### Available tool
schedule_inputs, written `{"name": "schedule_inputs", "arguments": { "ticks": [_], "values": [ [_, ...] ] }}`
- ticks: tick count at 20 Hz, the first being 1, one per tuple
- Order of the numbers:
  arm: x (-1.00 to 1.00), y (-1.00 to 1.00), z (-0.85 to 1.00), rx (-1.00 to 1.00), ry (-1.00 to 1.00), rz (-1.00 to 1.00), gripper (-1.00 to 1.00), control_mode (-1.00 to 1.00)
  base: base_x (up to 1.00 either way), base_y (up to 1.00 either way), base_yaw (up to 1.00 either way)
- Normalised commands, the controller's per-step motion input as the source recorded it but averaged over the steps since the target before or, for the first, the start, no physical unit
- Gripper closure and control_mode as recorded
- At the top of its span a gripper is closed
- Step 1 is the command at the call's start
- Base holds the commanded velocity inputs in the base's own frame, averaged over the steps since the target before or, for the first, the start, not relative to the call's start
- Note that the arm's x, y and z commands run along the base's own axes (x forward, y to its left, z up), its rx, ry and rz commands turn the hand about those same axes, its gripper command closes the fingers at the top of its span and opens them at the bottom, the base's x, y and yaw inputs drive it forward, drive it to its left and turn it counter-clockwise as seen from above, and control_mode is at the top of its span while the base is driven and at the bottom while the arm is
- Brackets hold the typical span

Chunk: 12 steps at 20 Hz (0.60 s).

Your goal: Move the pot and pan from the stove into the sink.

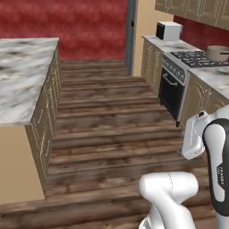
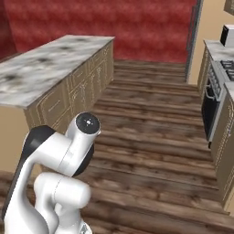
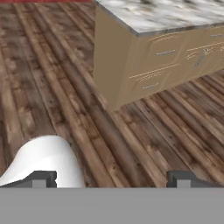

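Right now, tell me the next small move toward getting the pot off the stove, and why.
Probably drive the base forward and to the right, toward the stove. The pot sits on its grates at the far right of the left base view, well beyond the arm, with open wood floor between. The gripper points at floor beside the island, jaws open and empty, so reaching now looks pointless.

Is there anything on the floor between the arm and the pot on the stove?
Nothing visible. The pot sits on the stove at far right, and the wooden floor leading there lies bare. The island stands off to the left. The gripper is open, holding nothing.
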Motion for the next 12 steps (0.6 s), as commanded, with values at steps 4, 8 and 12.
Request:
{"name": "schedule_inputs", "arguments": {
  "ticks": [4, 8, 12],
  "values": [
    [0.00, 0.00, 0.00, 0.00, 0.00, 0.00, -1.00, 1.00, 0.84, 0.00, -0.09],
    [0.00, 0.00, 0.00, 0.00, 0.00, 0.00, -1.00, 1.00, 0.83, 0.04, -0.06],
    [0.00, 0.00, 0.00, 0.00, 0.00, 0.00, -1.00, 1.00, 0.86, 0.08, -0.03]
  ]
}}
